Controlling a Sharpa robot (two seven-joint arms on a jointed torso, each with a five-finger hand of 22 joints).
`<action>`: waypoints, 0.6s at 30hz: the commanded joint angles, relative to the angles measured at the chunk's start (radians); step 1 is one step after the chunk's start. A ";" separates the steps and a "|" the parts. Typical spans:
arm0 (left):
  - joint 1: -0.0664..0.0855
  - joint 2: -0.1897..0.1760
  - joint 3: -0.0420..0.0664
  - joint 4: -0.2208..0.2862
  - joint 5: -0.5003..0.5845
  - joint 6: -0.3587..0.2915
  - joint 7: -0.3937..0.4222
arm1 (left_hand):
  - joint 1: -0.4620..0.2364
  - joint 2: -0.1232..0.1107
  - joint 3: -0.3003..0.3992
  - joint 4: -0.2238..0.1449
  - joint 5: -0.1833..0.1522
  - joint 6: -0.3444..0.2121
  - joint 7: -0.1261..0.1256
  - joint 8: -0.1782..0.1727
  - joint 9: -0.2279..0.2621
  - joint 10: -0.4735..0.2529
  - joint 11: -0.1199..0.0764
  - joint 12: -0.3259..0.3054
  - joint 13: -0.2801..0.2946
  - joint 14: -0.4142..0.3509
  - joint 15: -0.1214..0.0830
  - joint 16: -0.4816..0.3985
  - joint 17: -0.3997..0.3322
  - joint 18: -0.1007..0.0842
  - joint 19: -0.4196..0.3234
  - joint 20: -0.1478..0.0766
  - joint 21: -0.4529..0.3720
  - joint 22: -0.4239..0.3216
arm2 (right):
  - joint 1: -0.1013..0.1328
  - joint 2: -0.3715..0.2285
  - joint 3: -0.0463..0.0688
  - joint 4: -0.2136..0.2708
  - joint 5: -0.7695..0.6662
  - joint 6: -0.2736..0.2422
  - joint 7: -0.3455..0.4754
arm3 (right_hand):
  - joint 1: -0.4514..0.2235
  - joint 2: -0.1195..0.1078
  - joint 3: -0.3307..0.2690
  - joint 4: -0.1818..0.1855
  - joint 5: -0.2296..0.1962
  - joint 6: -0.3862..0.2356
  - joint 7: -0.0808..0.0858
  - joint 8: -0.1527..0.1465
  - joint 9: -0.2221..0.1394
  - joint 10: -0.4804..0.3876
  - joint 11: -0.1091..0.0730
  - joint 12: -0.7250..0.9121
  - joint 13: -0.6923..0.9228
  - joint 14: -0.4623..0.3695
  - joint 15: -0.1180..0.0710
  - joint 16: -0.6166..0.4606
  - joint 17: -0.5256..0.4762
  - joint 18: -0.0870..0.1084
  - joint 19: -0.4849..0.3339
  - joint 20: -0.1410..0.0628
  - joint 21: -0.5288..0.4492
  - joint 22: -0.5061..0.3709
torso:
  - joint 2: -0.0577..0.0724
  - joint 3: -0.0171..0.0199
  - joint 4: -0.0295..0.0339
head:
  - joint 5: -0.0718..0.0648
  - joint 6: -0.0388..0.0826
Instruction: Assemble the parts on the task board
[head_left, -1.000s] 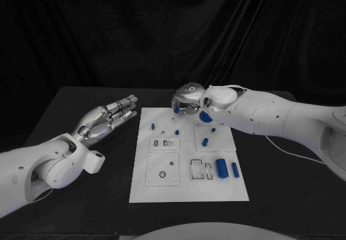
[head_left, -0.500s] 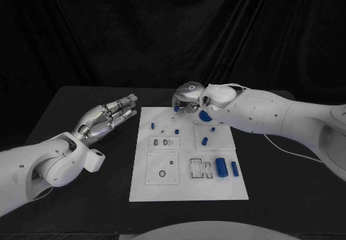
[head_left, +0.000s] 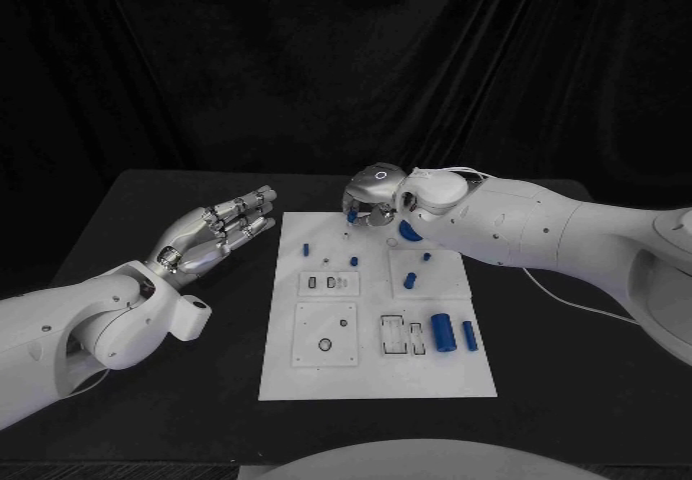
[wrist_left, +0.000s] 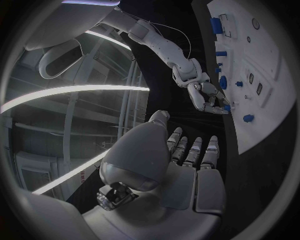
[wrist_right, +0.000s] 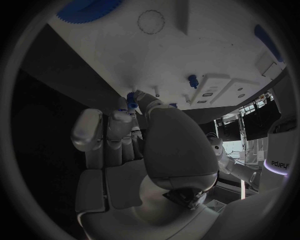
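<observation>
Near edge of the white task board (head_left: 378, 385): bare plate. Just beyond, two blue cylinders (head_left: 454, 335) lie side by side at the board's right, next to a dark-outlined rectangular slot (head_left: 392, 338). To their left, a square panel with a small oval hole (head_left: 325, 347); its depth cannot be told.

Mid-board: a blue peg (head_left: 410, 282) on the right panel, a smaller one (head_left: 426, 261) beyond it, another blue peg (head_left: 307, 250) upright near the left edge. Tiny pieces between them are too small to identify.

Left hand (head_left: 214, 232) hovers beside the board's left edge, over the black table (head_left: 173, 400), palm turned sideways, fingers extended and slightly apart, holding nothing; the left wrist view confirms the bare palm.

Far end: right hand (head_left: 374, 200) is over the board's far edge, fingers curled downward. The right wrist view shows a small blue part (wrist_right: 132, 100) pinched at its fingertips (wrist_right: 139, 95), close above the board surface; whether the part touches the board cannot be told. A blue toothed disc (head_left: 410, 233) lies partly hidden under the right forearm; in the right wrist view it is cut off at the rim.
</observation>
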 joint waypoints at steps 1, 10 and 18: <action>0.002 0.004 0.001 -0.002 0.000 0.017 0.013 | 0.005 -0.009 0.010 0.000 0.006 0.004 0.001 0.006 0.001 -0.002 0.008 0.007 0.001 0.003 0.005 0.002 0.001 0.018 0.004 0.002 0.006 0.001 | -0.003 0.002 0.000 -0.003 -0.001 0.009 -0.016 | -0.002 0.003 0.006 0.002 0.000 -0.010 0.000 -0.005 0.000 -0.009 0.001 -0.006 0.000 -0.004 0.002 0.003 -0.001 -0.013 0.001 0.006 0.005 0.001 | -0.001 -0.0007 -0.0006 | 0.002 -0.004; 0.001 0.009 0.001 -0.008 0.000 0.024 0.011 | 0.005 -0.009 0.013 -0.001 0.006 0.005 0.003 0.006 0.001 0.000 0.010 0.008 0.002 0.005 0.006 0.004 0.001 0.018 0.006 0.004 0.007 0.002 | -0.004 0.003 0.000 -0.005 -0.001 0.020 -0.014 | -0.002 0.003 0.007 0.001 -0.003 -0.014 -0.001 -0.008 -0.001 -0.012 0.000 -0.006 0.000 -0.005 0.002 0.002 -0.001 -0.013 0.000 0.007 0.005 0.002 | -0.002 -0.0014 0.0003 | 0.001 -0.008; 0.001 0.014 0.001 -0.015 0.000 0.029 0.009 | 0.006 -0.008 0.015 -0.001 0.006 0.004 0.004 0.006 0.001 0.001 0.012 0.008 0.002 0.007 0.007 0.005 0.002 0.018 0.007 0.005 0.007 0.002 | -0.004 0.002 0.001 -0.005 -0.001 0.024 -0.021 | -0.013 -0.014 0.009 0.005 -0.012 -0.139 -0.049 -0.050 -0.032 -0.116 0.010 -0.012 -0.004 -0.016 0.009 -0.001 -0.002 -0.013 -0.009 0.012 0.004 0.010 | -0.003 -0.0012 -0.0010 | 0.001 -0.012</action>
